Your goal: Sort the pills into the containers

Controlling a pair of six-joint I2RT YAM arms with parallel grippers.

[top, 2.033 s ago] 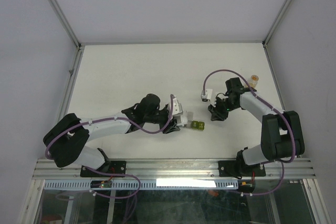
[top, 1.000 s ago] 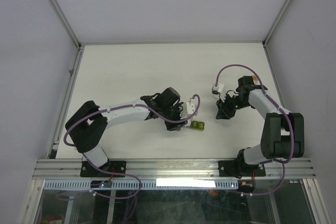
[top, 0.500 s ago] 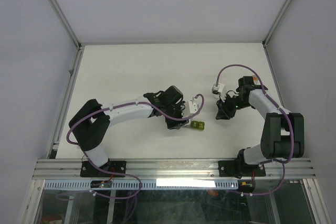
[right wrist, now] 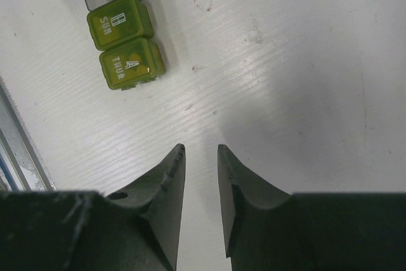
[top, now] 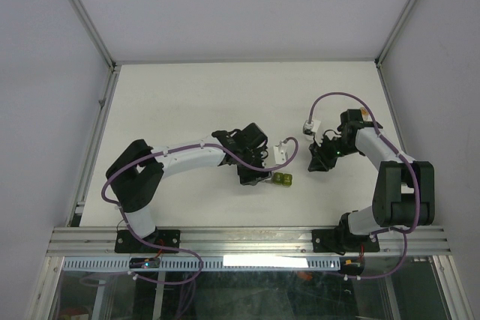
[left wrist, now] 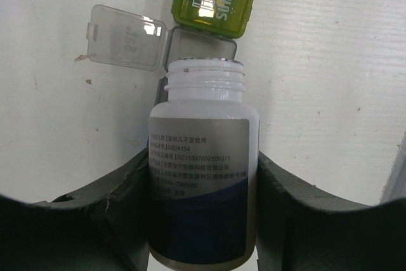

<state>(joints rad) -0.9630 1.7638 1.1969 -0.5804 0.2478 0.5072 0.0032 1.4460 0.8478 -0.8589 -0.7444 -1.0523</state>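
Top view: the white worktop (top: 195,103) carries both arms, which you see reaching inward from its near edge. A small amber bottle (top: 363,113) stands at the far right, largely hidden behind the right arm and well apart from everything else.

Left wrist view: the left pincer (left wrist: 204,169) is clamped on a white bottle (left wrist: 203,131) with a grey and dark blue printed label. The bottle is uncapped, and its bare threaded neck points toward the containers (top: 283,179). The neck lies across your view of the grey compartment (left wrist: 202,41), covering only the near part of its opening.

The containers lie near the middle of the worktop, just off the tip of the left pincer and between the two arms. The grey compartment is open, and its clear lid (left wrist: 127,36) is folded flat onto the worktop beside it. Next to it are two yellow-green compartments (right wrist: 125,42) with lids shut, marked SUN and THUR. You cannot tell what any compartment holds: the tinted lids and the bottle neck conceal part of the insides.

Right wrist view: the right pincer (right wrist: 200,157) hangs above bare worktop near the containers, its fingers a narrow gap apart with nothing between them.
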